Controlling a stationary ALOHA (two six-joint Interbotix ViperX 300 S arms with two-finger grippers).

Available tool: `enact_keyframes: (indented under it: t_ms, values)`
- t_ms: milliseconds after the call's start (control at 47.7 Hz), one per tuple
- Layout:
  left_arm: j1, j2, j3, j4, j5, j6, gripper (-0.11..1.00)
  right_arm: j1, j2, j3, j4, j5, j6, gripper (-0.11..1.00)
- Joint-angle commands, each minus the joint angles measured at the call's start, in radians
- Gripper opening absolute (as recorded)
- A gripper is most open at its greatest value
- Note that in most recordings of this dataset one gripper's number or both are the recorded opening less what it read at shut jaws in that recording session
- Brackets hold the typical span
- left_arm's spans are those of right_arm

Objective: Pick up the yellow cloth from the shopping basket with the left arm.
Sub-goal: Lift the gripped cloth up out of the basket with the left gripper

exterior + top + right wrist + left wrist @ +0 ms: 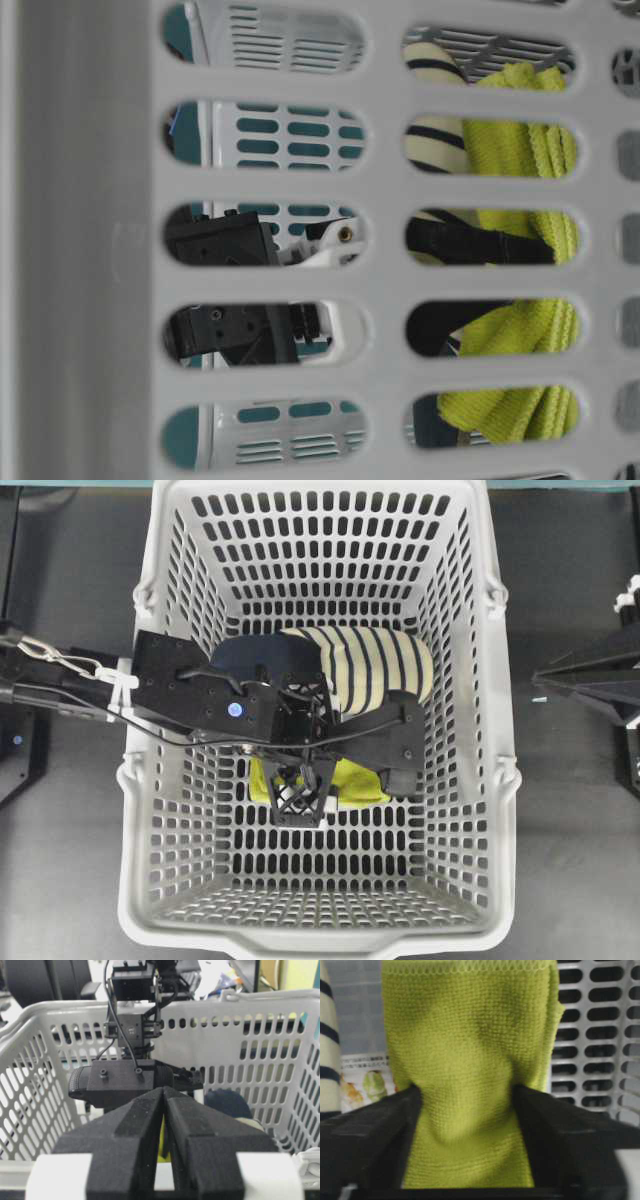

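Cloth, the yellow cloth (pixel 465 1080), sits between the left arm's (pixel 190 690) open jaws

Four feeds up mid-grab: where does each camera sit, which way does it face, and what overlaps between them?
Overhead: above, looking down into the shopping basket; left arm reaches in.
Table-level: outside the basket wall, peering through slots at the yellow cloth.
Left wrist: behind the left gripper, whose open fingers stand over the cloth.
Right wrist: outside the basket, facing it past the closed right gripper.
Shared: cloth and striped slipper in overhead, table-level, left wrist.
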Motion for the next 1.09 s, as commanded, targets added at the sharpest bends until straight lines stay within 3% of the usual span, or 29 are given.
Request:
enact_keyframes:
  t_ms: [0, 147, 294, 524, 608, 839, 1069]
  values:
    - [-0.003, -0.006, 0.012, 0.003, -0.005, 0.002, 0.56, 0.002, 0.006, -0.008, 0.003, -0.020, 0.002, 0.00]
    - [-0.008, -0.009, 0.028, 0.003, -0.005, 0.003, 0.17, 0.002, 0.006, -0.003, 0.003, -0.067, 0.002, 0.00]
    - [-0.009, -0.012, 0.021, 0.003, -0.005, 0.003, 0.15, 0.002, 0.008, -0.002, 0.003, -0.069, 0.002, 0.06]
    - [-0.011, -0.037, -0.012, 0.003, 0.005, 0.014, 0.15, 0.002, 0.011, -0.002, 0.017, -0.074, 0.003, 0.66]
    - [-0.011, -0.058, -0.040, 0.003, 0.021, 0.014, 0.15, 0.002, 0.006, -0.003, 0.017, -0.069, 0.009, 0.81]
    - [-0.011, -0.097, -0.163, 0.003, 0.178, 0.014, 0.15, 0.002, 0.003, 0.002, 0.018, -0.069, 0.032, 0.76]
    - [-0.012, -0.114, -0.356, 0.003, 0.388, 0.015, 0.15, 0.002, 0.003, 0.005, 0.018, -0.069, 0.048, 0.76]
